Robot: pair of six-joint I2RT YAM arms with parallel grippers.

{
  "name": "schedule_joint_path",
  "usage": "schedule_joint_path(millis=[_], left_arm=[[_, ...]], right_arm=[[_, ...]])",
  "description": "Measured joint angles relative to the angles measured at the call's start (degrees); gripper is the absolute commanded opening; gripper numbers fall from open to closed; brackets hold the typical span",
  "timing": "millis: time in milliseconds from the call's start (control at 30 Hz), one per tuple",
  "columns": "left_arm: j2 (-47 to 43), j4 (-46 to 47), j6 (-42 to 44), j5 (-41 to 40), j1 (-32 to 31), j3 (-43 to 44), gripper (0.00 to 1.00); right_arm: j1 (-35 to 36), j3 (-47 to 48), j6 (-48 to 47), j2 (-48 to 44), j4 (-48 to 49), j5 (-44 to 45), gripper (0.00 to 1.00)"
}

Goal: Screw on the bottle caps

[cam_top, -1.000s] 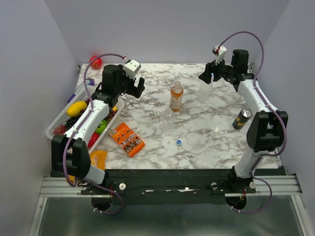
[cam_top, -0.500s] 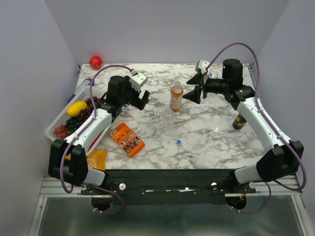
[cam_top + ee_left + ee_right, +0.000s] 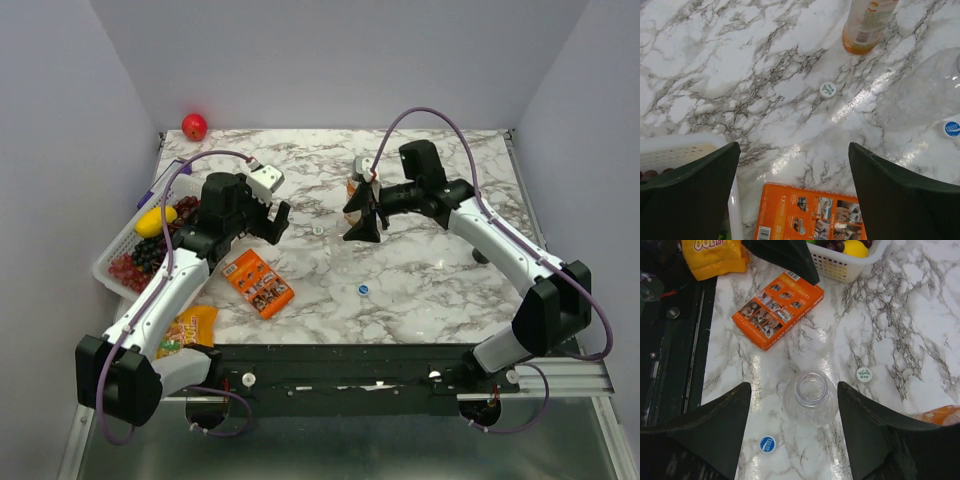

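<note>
Your right arm has swung in from the far right corner to the middle of the surface, and its hand now hangs above a clear bottle. The left arm has drawn back a little. The right hand's dark, wedge-shaped fingers are spread, and the bottle stands upright between them with a gap showing on one side. The bottle is colourless, thin-walled plastic with a round, open, threaded neck and no cap.

A small blue cap lies flat on the glossy grey-veined marble surface just beside the bottle. A whitish cap lies on the other side, near the orange-labelled bottle, which is upright.

Your left hand is spread wide with nothing between its fingers. It hovers over a flat orange cardboard box, next to the white slotted plastic basket.
</note>
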Motion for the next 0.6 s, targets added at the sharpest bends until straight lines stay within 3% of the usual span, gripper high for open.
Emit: schedule_joint_path(millis=[200, 300, 400, 433, 533, 600], left_arm=[[-3.0, -2.9, -2.2, 4.4, 0.0, -0.8, 0.99], [-3.0, -3.4, -2.4, 7.4, 0.0, -0.8, 0.99], [-3.0, -3.0, -2.4, 11.5, 0.1, -0.9, 0.99], [-3.0, -2.6, -2.4, 12.8, 0.2, -1.2, 0.99], [-3.8, 0.6, -2.4, 17.7, 0.1, -4.5, 0.99], [-4.7, 1.9, -2.2, 20.2, -0.3, -7.5, 0.99]], right_arm=[[0.2, 0.6, 0.5, 6.0, 0.8, 0.0, 0.70], [0.3, 0.9, 0.7, 8.7, 0.9, -0.1, 0.59], [0.7, 1.8, 1.4, 9.8, 1.5, -0.8, 0.36], [0.9, 1.9, 1.9, 9.8, 1.9, -1.0, 0.24], [1.4, 3.6, 3.8, 9.8, 3.1, -1.6, 0.12], [1.6, 3.8, 5.3, 9.6, 3.9, -1.5, 0.10]])
